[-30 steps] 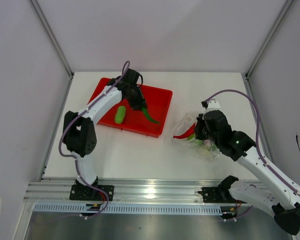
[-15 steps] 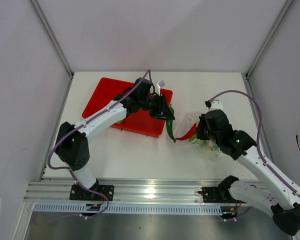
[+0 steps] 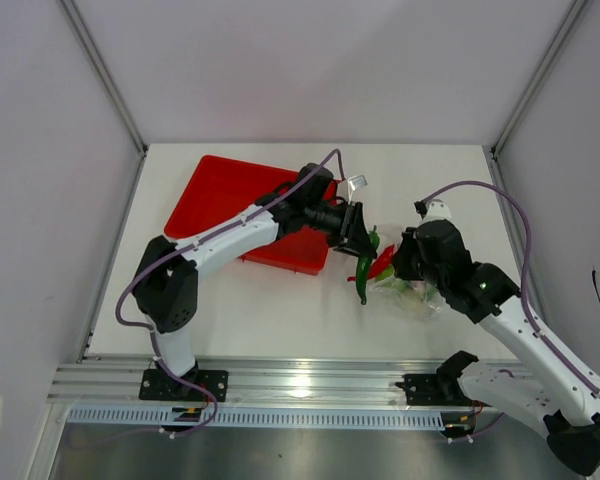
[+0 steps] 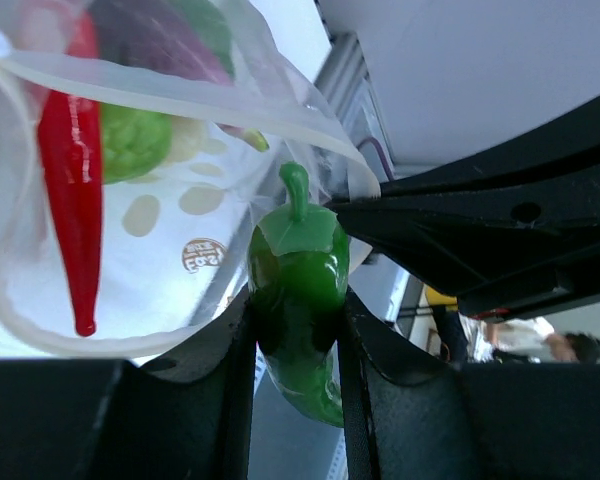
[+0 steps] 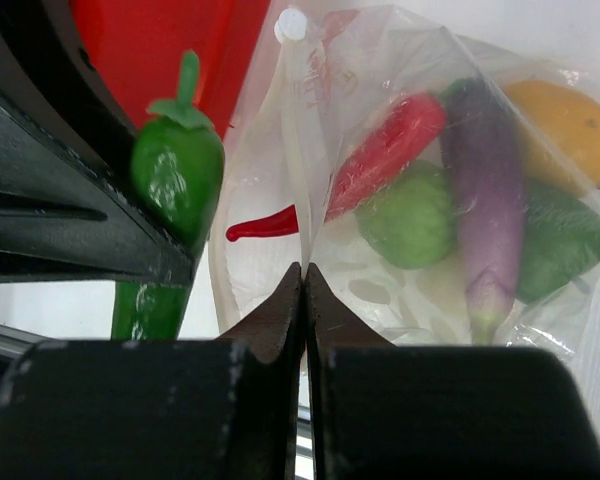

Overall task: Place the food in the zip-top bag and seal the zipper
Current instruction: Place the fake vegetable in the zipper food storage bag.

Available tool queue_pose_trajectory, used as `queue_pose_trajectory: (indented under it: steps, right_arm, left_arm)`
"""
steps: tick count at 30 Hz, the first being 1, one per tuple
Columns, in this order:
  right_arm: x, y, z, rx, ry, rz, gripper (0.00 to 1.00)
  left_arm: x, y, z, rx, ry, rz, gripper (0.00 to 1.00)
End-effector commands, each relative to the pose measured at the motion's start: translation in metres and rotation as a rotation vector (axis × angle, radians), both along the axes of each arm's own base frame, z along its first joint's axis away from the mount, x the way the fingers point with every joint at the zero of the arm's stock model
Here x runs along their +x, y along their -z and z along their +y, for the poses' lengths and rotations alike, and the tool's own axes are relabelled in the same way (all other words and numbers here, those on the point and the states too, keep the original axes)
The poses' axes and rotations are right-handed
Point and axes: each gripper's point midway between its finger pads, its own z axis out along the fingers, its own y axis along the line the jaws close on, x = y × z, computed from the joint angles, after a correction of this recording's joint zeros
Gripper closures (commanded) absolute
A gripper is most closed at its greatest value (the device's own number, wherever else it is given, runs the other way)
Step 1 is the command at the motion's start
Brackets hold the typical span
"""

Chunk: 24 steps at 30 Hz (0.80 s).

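Left end effector point(image 4: 296, 325) gripping pepper point(image 4: 300, 255) has swung from tray point(image 3: 215, 190) to bag point(image 5: 265, 160) mouth at 3 o'clock, right end effector point(image 5: 303, 290) pinching rim, insertion next.

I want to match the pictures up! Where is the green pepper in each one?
Top external: green pepper in the middle, between the arms, by the bag.
Left wrist: green pepper at centre, between the fingers.
Right wrist: green pepper upper left.
Shared landmark: red chili beside it.
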Motion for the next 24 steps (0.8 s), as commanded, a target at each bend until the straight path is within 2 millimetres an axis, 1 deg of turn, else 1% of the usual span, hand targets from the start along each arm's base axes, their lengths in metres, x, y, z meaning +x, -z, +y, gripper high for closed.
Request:
queue_pose_trajectory:
  steps: [1,3,4,5,7,8,12,14,17,18,21,22,24]
  right_arm:
    - [0.002,-0.028,-0.001,0.050,0.015,-0.068,1.00]
    - [0.002,-0.029,-0.002,0.049,0.009,-0.085,1.00]
    - [0.002,-0.029,-0.002,0.049,0.004,-0.089,1.00]
    - [0.002,-0.031,0.001,0.059,-0.010,-0.097,1.00]
    - [0.001,-0.032,0.002,0.063,-0.024,-0.109,1.00]
    - [0.001,-0.034,0.003,0.069,-0.029,-0.119,1.00]
    - [-0.003,-0.031,0.001,0.057,-0.053,-0.124,1.00]
    - [-0.005,-0.027,0.000,0.038,-0.070,-0.128,1.00]
    - [-0.010,-0.023,0.003,0.028,-0.112,-0.116,1.00]
    - [-0.012,-0.022,0.004,0.028,-0.124,-0.114,1.00]
    - [-0.020,-0.021,0.010,0.035,-0.180,-0.123,1.00]
    - [-0.024,-0.022,0.015,0.040,-0.208,-0.130,1.00]
    - [-0.029,-0.020,0.018,0.042,-0.235,-0.136,1.00]
  left_arm:
    - [-0.015,-0.023,-0.008,-0.097,0.118,-0.023,0.99]
    - [-0.022,-0.018,-0.009,-0.096,0.150,0.004,0.99]
    - [-0.030,-0.017,-0.011,-0.104,0.185,0.035,0.98]
    - [-0.031,-0.009,-0.013,-0.092,0.194,0.078,0.99]
    - [-0.036,-0.004,-0.014,-0.092,0.217,0.120,1.00]
    - [-0.035,-0.003,-0.016,-0.097,0.215,0.128,0.99]
    - [-0.036,-0.002,-0.018,-0.086,0.223,0.140,0.99]
    - [-0.039,0.008,-0.017,-0.047,0.224,0.188,0.98]
    - [-0.038,0.018,-0.021,-0.013,0.213,0.271,0.96]
    - [-0.036,0.020,-0.023,-0.011,0.209,0.288,0.94]
    - [-0.032,0.022,-0.026,0.003,0.167,0.325,0.91]
    - [-0.032,0.025,-0.027,0.013,0.150,0.351,0.91]
    - [-0.030,0.025,-0.029,0.006,0.138,0.370,0.91]
